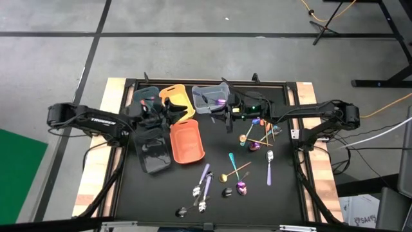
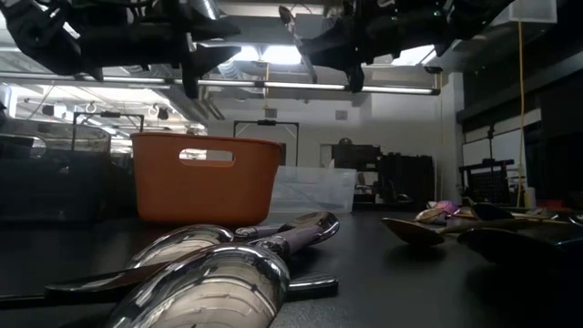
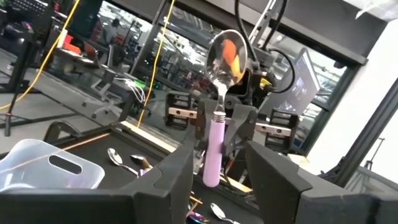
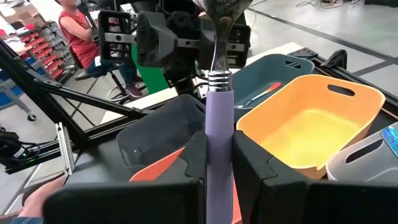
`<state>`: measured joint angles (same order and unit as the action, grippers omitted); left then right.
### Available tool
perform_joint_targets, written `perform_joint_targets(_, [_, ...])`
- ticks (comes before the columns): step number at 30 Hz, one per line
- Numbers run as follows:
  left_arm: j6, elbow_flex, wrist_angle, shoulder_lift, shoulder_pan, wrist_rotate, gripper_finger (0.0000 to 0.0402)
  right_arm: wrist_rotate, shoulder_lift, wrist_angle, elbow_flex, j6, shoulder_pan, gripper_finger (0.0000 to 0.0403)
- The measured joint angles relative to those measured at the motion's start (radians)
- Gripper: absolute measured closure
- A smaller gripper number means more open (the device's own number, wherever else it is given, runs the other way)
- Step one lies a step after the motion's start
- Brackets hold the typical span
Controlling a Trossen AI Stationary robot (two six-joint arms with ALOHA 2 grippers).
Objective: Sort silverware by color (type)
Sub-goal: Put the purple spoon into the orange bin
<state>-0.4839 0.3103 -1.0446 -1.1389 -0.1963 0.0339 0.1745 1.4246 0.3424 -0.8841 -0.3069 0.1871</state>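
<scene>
My right gripper [image 4: 219,163] is shut on a spoon with a lilac handle [image 3: 214,146], above the bins at the table's far side [image 1: 226,116]. The spoon's shiny bowl [image 3: 227,53] faces my left gripper [image 3: 219,171], which stands open a short way off toward the table's left [image 1: 166,116] and touches nothing. More silverware lies flat on the black mat: gold, teal and purple pieces [image 1: 255,137], a teal and a gold spoon [image 1: 233,166], and lilac-handled and dark pieces [image 1: 203,188] near the front. My right gripper pinches the spoon's lilac handle [image 4: 219,127] between its two fingers, coming about level from the table's right. The fingers lie across the handle. The metal collar [image 4: 218,79] and the bowl stick up above the fingers, clear of the table and bins.
Along the far edge stand a dark grey bin [image 1: 145,96] with a red piece in it [image 4: 264,93], a yellow bin [image 1: 178,100] and a clear bin [image 1: 207,98]. An orange bin [image 1: 187,142] and a black bin [image 1: 152,149] stand nearer. A person sits beyond the table [image 4: 74,31].
</scene>
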Motion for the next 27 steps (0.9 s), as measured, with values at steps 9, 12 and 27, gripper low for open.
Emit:
perform_joint_targets(9, [0.037, 0.026, -0.086, -0.131, 0.060, 0.108, 0.0259, -0.002, 0.000, 0.000, 0.000, 0.000, 0.000, 0.0368])
perform_joint_targets(12, [0.092, 0.078, -0.087, -0.182, 0.078, 0.108, 0.0259, -0.002, 0.000, 0.000, 0.000, 0.000, 0.000, 0.0368])
perform_joint_targets(27, [0.208, 0.333, -0.037, -0.392, 0.101, 0.108, 0.0259, 0.028, 0.000, -0.009, 0.001, 0.003, 0.002, 0.0368])
